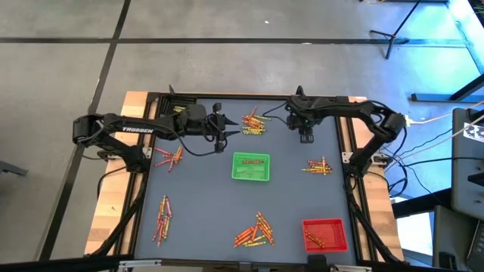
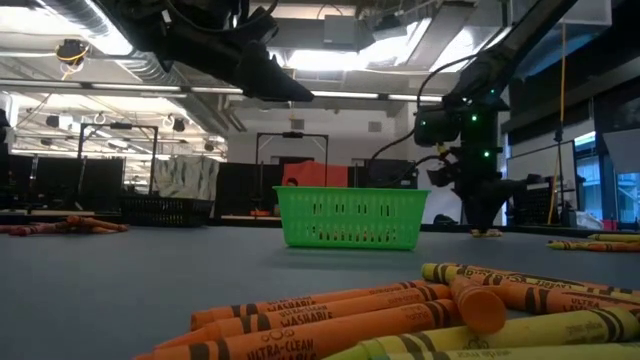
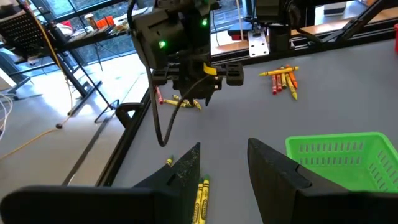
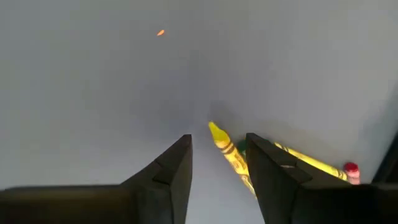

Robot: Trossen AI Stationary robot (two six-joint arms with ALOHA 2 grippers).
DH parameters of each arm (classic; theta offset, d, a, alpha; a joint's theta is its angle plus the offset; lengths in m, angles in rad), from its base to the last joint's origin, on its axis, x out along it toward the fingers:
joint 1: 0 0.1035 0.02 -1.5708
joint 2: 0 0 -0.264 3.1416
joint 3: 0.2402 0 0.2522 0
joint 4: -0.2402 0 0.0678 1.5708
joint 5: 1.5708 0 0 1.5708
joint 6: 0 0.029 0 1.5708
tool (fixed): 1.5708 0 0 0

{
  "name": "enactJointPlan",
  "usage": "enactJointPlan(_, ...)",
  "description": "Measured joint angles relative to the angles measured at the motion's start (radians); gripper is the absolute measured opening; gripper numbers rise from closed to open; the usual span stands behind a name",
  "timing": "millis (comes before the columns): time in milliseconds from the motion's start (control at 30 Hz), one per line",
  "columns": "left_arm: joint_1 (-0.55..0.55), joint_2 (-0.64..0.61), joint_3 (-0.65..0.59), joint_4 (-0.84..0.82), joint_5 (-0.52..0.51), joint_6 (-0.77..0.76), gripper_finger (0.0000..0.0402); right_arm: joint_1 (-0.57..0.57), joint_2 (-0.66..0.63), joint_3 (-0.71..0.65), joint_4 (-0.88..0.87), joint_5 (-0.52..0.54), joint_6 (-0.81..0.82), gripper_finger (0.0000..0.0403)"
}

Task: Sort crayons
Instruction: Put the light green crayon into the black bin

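- Lying in loose piles on the grey counter (image 1: 204, 196), the crayons (image 1: 255, 123) are thin paper-wrapped sticks in red, orange and yellow, with dark printing on the wrappers in the low view.
- The left end effector (image 1: 224, 131) hangs above the counter with its 2 fingers (image 3: 186, 171) parted and nothing between them.
- The pile at the counter's far edge lies just beside the left end effector's tips, on the side toward the right arm; in the left wrist view a few yellow crayons lie right under those fingers.
- The green tray (image 1: 250, 167) sits near this end effector, toward the counter's near edge.
- The right end effector (image 1: 305, 137) points down at the counter with its fingers (image 4: 174, 168) spread and empty.
- In the right wrist view, a yellow crayon (image 4: 225, 144) lies on the counter in the gap between the 2 fingers, its tip pointing away from them; more yellow ones and a red one lie just past 1 finger.
- A further pile (image 1: 318, 166) lies near the right end effector, toward the near edge.
- The red tray (image 1: 325, 233) sits well apart from both arms, with several crayons in it.
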Motion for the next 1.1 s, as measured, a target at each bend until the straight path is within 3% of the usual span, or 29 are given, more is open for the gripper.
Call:
enactJointPlan(700,0.000,0.000,0.000,0.000,0.001,0.000,0.0116,-0.005,0.063,0.001,0.010,0.046,-0.065,0.0008)
enactJointPlan(933,0.000,0.000,0.000,0.001,0.001,0.001,0.0116,0.033,0.063,0.064,-0.098,0.050,0.038,0.0004)
enactJointPlan(1100,0.000,0.000,0.000,0.006,0.001,0.010,0.0116,0.124,-0.031,0.123,-0.144,0.032,0.104,0.0005)
